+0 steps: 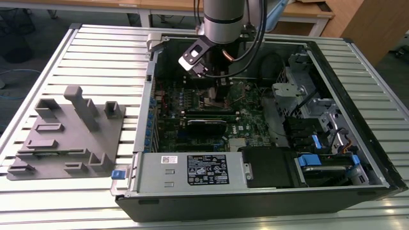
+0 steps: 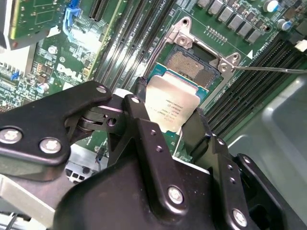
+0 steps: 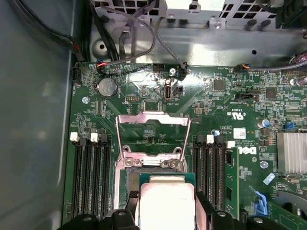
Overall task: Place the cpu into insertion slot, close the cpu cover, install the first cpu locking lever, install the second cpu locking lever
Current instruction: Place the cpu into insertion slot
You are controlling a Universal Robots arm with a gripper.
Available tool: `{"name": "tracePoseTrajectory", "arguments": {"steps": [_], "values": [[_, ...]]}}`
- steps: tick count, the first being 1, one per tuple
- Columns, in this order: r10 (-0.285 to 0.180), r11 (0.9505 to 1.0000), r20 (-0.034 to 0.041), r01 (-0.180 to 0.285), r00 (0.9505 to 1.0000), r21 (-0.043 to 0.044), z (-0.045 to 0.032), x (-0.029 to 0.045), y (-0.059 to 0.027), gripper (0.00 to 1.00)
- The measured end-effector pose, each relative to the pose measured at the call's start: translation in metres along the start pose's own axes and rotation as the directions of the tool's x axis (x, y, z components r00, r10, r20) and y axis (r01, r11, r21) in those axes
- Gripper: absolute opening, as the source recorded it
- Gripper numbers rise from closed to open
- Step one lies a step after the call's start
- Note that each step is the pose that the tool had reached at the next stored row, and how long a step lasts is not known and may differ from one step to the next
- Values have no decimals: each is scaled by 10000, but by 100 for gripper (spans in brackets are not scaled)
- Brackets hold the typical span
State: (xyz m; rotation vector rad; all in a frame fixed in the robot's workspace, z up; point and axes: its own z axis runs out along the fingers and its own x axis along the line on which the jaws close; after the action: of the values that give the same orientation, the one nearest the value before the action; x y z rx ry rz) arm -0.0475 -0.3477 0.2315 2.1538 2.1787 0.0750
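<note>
Above the insertion slot (image 2: 192,64) | arm (image 1: 223,19) pointing down into the case (image 1: 255,208) | gripper (image 2: 168,117) clamped on the cpu (image 2: 171,101)

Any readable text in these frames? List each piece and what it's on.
On the cpu: printed lines, too small to read.
On the black label of the power supply: print too blurred to read.
On the motherboard: a white brand logo; other markings too small to read.

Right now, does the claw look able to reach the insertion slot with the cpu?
Probably yes: the claw holds the cpu close above the insertion slot, whose cpu cover is swung open; nothing sits between them.
</note>
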Motion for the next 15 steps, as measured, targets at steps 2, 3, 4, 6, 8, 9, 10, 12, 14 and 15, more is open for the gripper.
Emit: {"name": "tracePoseTrajectory", "arguments": {"steps": [2, 3, 4, 6, 8, 9, 10, 12, 14, 15], "values": [[15, 10000, -5, -15, 10000, 0, 15, 1, -1, 54], [23, 10000, -18, -23, 10000, 2, 16, 2, -2, 54], [31, 10000, -32, -31, 10000, 1, 18, 5, -2, 54], [47, 10000, -45, -47, 10000, 0, 22, 23, -3, 54], [58, 10000, -48, -58, 10000, 1, 27, 37, -4, 54], [63, 10000, -48, -63, 10000, 0, 34, 42, -6, 54], [70, 10000, -48, -70, 10000, 1, 41, 46, -8, 54], [84, 10000, -46, -84, 10000, 2, 54, 57, -17, 54], [98, 10000, -46, -98, 9999, 2, 65, 69, -30, 54], [106, 9999, -44, -106, 9999, 2, 70, 74, -34, 54]]}}
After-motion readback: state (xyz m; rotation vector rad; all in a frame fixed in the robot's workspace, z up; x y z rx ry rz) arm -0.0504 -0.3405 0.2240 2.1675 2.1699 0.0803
